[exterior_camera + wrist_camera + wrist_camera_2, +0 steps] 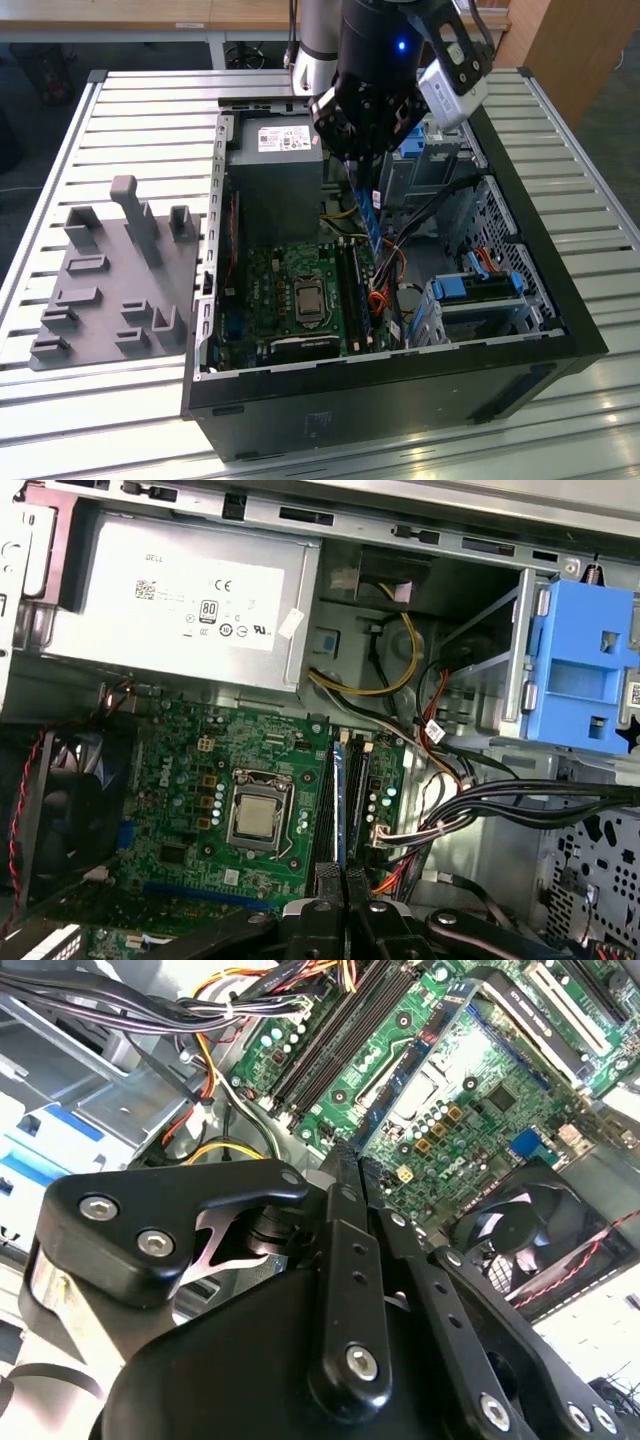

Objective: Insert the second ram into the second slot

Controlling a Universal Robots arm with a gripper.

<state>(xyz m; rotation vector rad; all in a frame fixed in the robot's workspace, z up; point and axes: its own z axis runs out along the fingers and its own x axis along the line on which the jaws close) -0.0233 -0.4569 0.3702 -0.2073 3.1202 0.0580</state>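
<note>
Second ram [372,215]: thin blue stick just above centre of the exterior view, hanging tilted from the tool [362,160], with its lower end over the dark memory slots [352,295] of the green motherboard [270,290]; whether it touches them cannot be told. Tool: fingers pressed together, pinching the stick's upper end. In the first wrist view the second ram [340,800] shows edge-on, in line with the slots. Housing: open black computer case [400,400] on a slatted table [130,120]. Inside: grey power supply [275,150], blue drive bracket [480,290]. Exterior view's left: grey fixture block [110,290].
</note>
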